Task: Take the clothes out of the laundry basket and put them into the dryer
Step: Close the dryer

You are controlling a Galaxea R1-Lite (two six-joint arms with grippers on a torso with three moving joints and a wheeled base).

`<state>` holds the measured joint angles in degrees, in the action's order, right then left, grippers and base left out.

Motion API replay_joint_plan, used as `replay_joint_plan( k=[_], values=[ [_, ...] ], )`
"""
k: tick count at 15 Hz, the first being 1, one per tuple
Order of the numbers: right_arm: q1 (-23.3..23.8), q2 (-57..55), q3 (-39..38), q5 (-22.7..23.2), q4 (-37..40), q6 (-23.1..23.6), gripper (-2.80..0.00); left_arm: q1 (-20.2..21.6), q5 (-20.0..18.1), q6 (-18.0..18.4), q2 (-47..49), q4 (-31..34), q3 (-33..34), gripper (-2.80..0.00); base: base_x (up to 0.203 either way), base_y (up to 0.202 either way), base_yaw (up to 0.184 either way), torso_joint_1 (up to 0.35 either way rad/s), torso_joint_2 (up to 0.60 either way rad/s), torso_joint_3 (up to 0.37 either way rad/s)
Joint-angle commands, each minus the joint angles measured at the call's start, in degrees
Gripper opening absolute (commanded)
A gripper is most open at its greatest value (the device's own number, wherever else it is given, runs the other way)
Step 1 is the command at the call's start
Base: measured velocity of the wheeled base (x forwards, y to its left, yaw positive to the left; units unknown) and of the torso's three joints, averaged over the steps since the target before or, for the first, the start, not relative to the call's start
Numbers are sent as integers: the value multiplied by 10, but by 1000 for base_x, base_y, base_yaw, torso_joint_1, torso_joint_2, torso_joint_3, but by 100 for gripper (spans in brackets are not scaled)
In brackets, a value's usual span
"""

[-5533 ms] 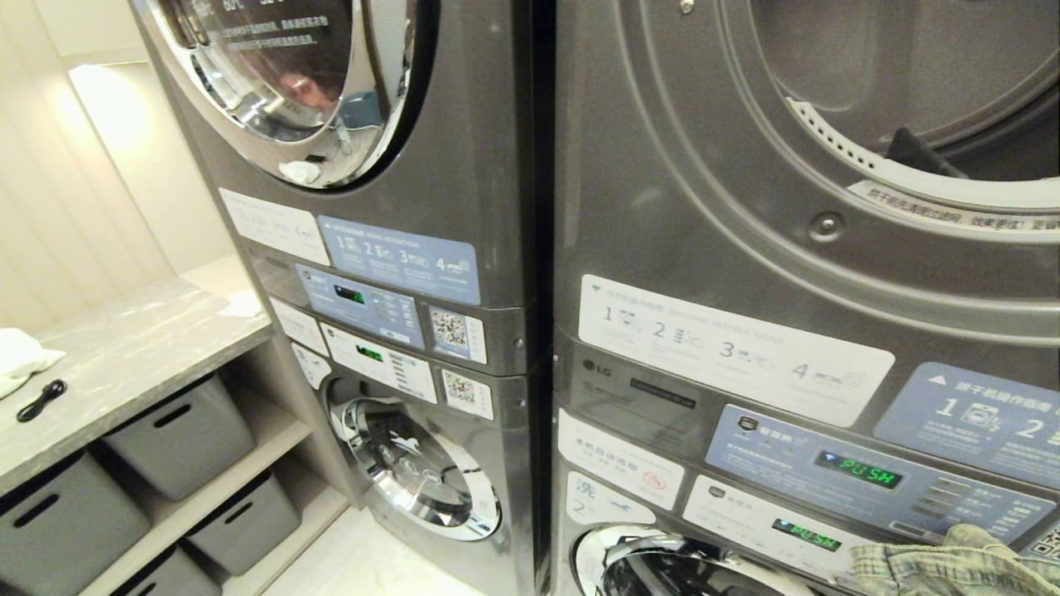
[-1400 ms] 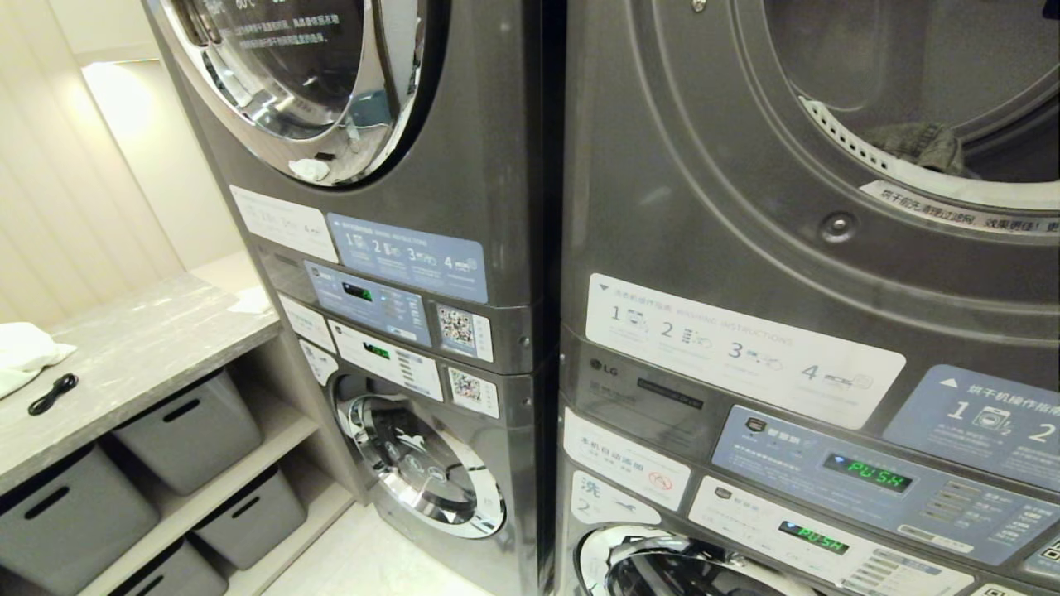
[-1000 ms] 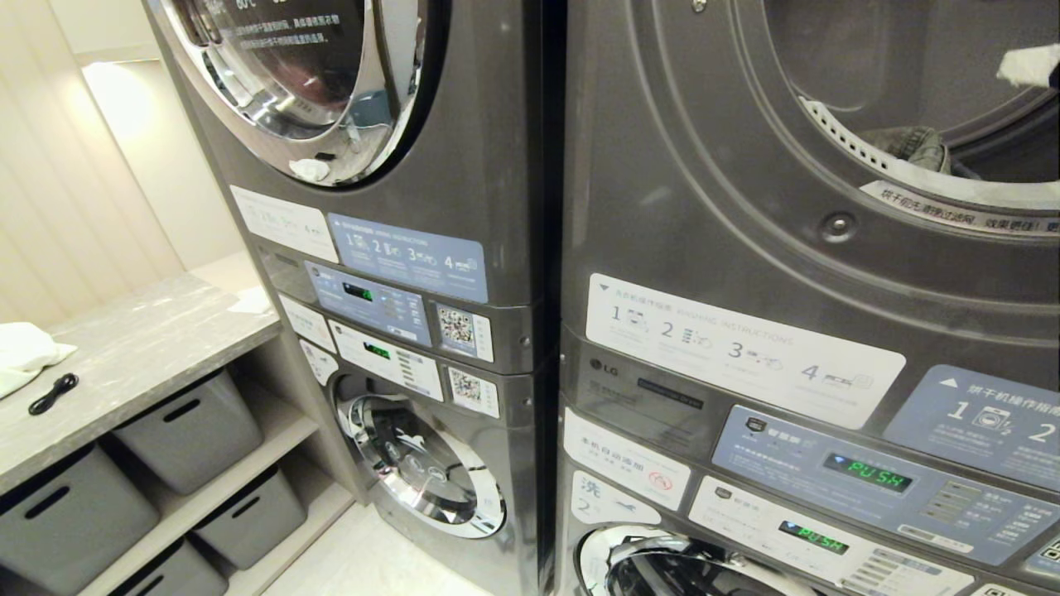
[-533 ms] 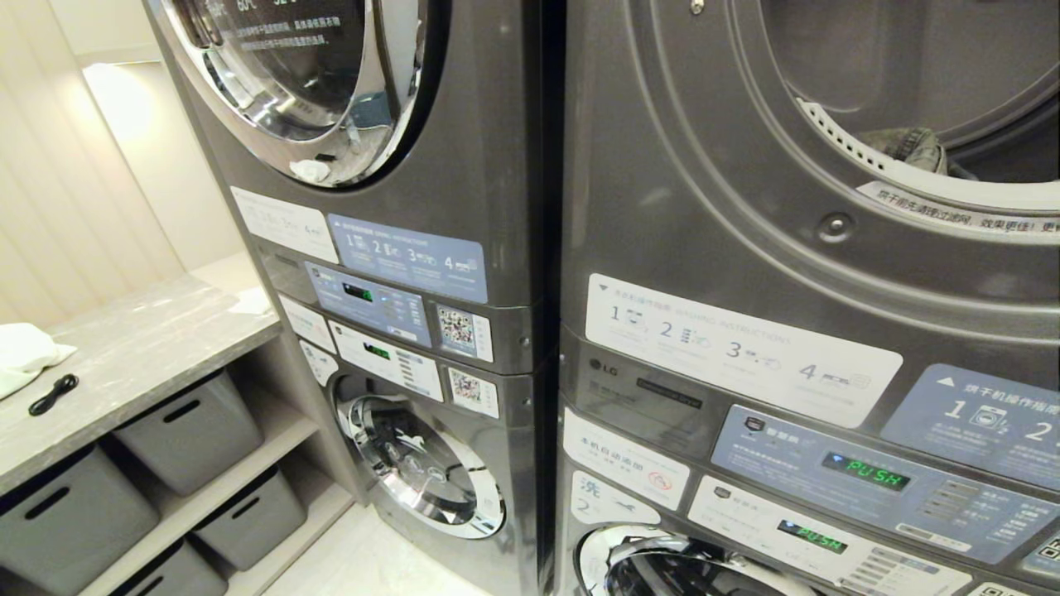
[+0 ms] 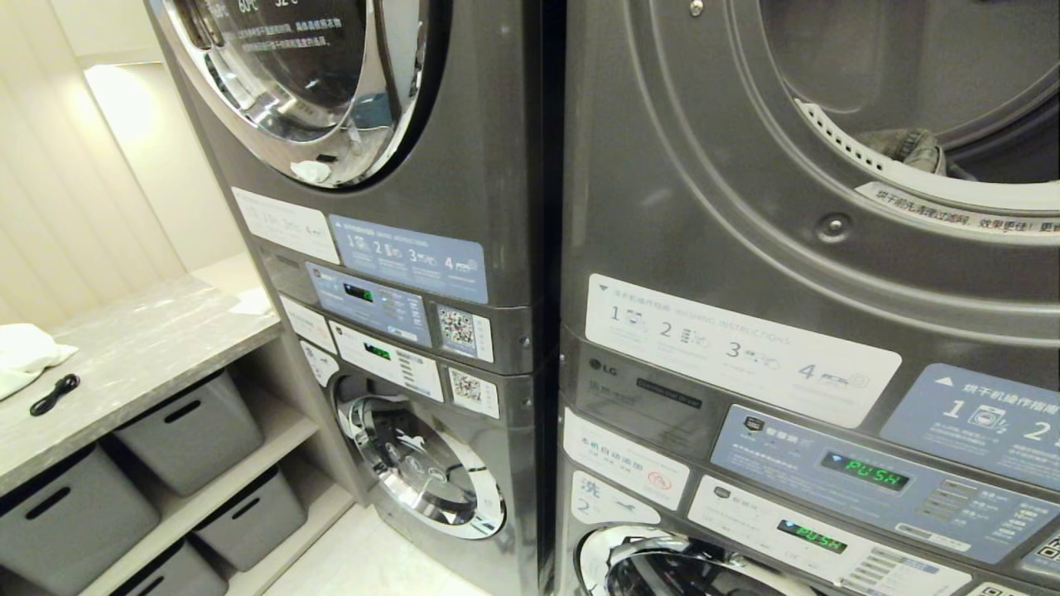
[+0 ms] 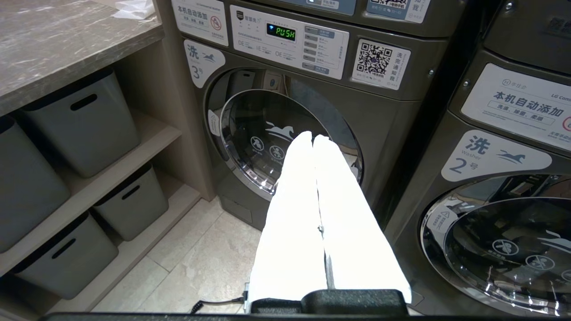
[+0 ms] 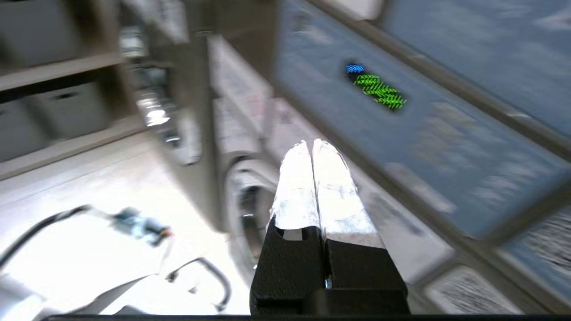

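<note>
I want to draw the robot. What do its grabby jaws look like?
Each gripper has two long, flat, white jaws tapering to rounded tips, set in a chunky black base. The left gripper looks smooth and bright white. The right gripper looks more silvery and scuffed. No markings show on either one.

Dryer [image 5: 704,207]: we see dark grey metal, white lint strip
Clothes in drum [image 5: 911,145]: faded olive-green denim
Display [image 5: 864,471]: green txt on blue-grey panel
Bins [image 5: 186,430]: grey – we count several
Counter [image 5: 141,348]: grey marble veining
</note>
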<state>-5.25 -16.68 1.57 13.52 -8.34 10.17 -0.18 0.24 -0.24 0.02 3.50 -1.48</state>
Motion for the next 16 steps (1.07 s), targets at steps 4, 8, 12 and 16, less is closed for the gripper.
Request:
replay_joint_plan(
  k=[4, 8, 12, 16],
  values=[
    [0, 10, -16, 61, -16, -6, -280, 0, 0, 0, -2, 0, 0, -280, 0, 0, 0, 0, 0, 0],
    [0, 10, -16, 6, -3, -30, -280, 0, 0, 0, -2, 0, 0, -280, 0, 0, 0, 0, 0, 0],
    [0, 10, 6, -90, 132, -34, -280, 0, 0, 0, -2, 0, 1, -280, 0, 0, 0, 0, 0, 0],
    [0, 9, 5, -106, 142, -41, -280, 0, 0, 0, -2, 0, 0, -280, 0, 0, 0, 0, 0, 0]
  ],
)
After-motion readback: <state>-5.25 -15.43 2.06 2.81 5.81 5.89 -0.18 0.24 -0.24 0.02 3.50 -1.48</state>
